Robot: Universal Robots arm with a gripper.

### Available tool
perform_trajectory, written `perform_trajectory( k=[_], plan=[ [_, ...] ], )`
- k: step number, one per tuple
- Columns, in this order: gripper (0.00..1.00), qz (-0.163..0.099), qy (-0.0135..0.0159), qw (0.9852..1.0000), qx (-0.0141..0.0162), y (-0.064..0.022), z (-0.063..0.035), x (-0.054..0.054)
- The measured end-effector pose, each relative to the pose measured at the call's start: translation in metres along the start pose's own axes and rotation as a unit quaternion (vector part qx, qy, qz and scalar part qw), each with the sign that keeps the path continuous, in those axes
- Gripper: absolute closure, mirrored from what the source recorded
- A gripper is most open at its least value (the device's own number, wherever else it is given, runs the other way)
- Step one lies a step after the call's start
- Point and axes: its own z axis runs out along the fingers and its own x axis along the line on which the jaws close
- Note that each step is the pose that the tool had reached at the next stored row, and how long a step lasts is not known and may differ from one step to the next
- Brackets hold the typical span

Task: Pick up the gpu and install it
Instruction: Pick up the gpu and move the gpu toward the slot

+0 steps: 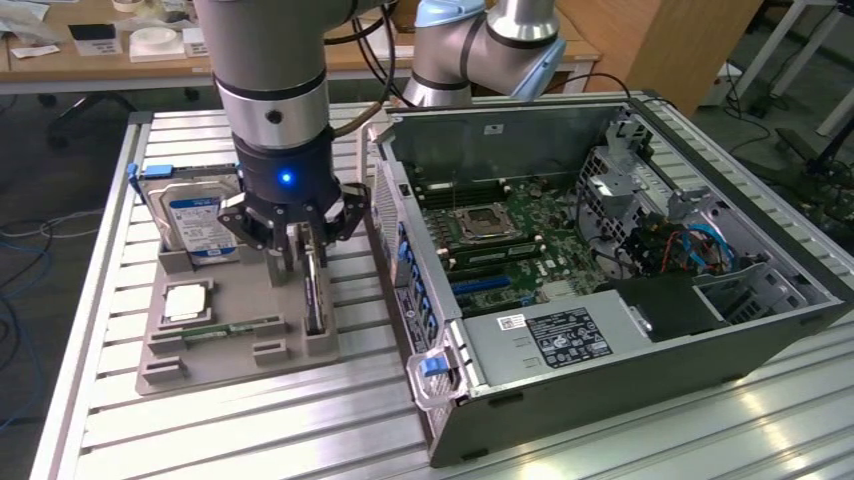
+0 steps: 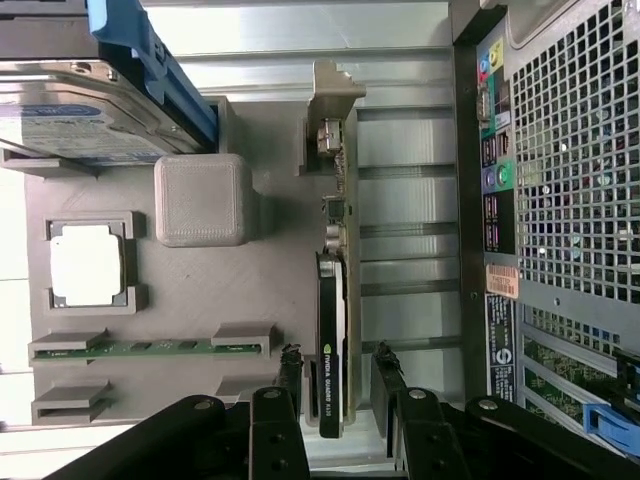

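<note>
The gpu [image 2: 331,320] stands on its edge in a slot of the grey holder tray [image 2: 200,290], its black cooler edge up and its silver bracket [image 2: 335,95] at one end. In the exterior view the gpu [image 1: 315,300] sits at the tray's right side, directly under my gripper [image 1: 304,250]. My gripper [image 2: 337,385] is open and straddles the card's cooler end. One fingertip [image 2: 290,372] is on each side of the card, with a small gap between each pad and the card. Nothing is held.
The tray [image 1: 227,345] also carries a blue-labelled hard drive [image 1: 194,215], a CPU [image 1: 187,300] and a green RAM stick [image 1: 220,328]. The open computer case [image 1: 694,330] lies at the exterior view's right, motherboard [image 1: 514,250] exposed, its perforated back panel [image 2: 575,150] close beside the tray.
</note>
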Motion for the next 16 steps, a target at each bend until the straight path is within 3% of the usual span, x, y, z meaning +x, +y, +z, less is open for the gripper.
perform_trajectory(
  k=[16],
  plan=[
    [0.58, 0.0, -0.0001, 1.0, -0.0001, 0.0001, 0.0104, -0.002]
  ],
)
